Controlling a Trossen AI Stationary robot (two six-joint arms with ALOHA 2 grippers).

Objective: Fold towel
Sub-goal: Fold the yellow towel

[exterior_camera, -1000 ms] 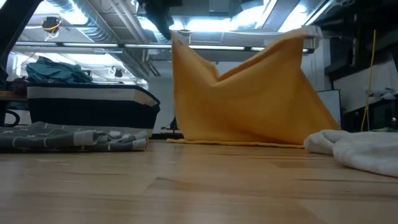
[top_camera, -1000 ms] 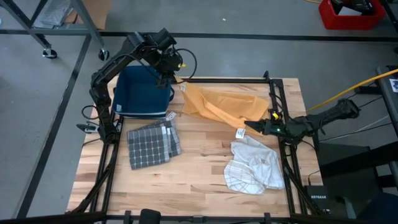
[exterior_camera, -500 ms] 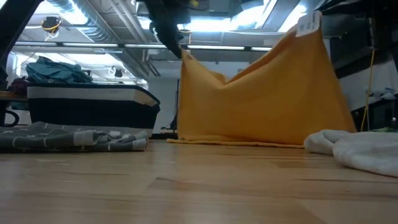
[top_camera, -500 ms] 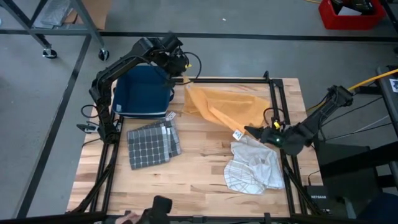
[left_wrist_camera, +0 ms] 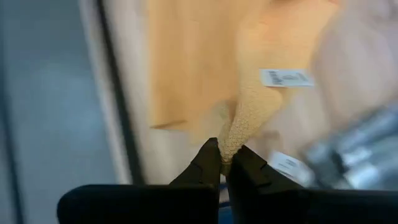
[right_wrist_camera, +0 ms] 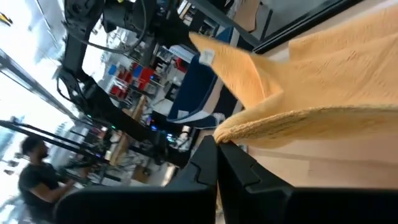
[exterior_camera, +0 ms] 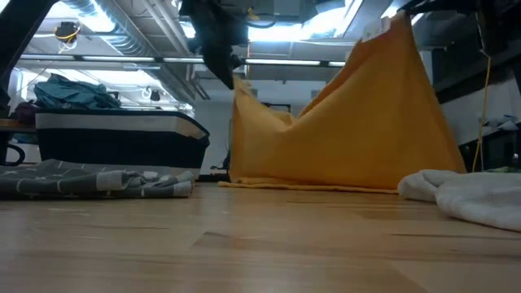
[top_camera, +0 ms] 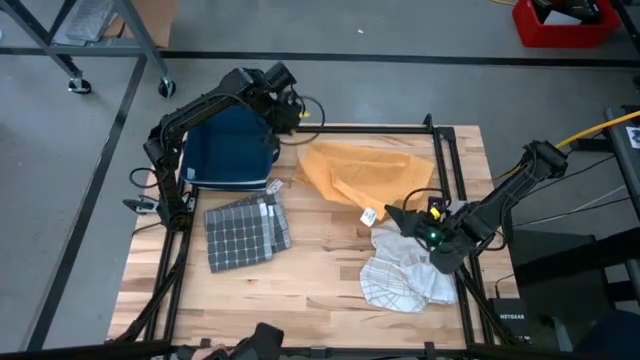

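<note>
An orange towel is held up over the far half of the wooden table. Its lower edge rests on the tabletop. My left gripper is shut on the towel's far left corner. My right gripper is shut on the opposite corner, which bears a white tag and stands higher in the low view. Between the two held corners the top edge sags. My left gripper pinches the towel's far left corner between its two fingertips, slanting down from above. The cloth hangs below the fingers and spreads onto the table. My right gripper pinches the tagged corner's edge between its two fingers, coming nearly level from the table's right side. This corner is lifted clear, and the cloth runs from it down toward the far edge.
A dark blue bin stands at the far left, next to my left gripper. In front of it lies a folded grey checked towel. A crumpled white checked towel lies at the near right, just below my right gripper.
My left gripper has sunk with its corner, which now hangs lower. My right gripper has turned and carried the tagged corner toward the table's left and near side, so it shows higher in the low view. The towel's lower edge has stayed on the table.
</note>
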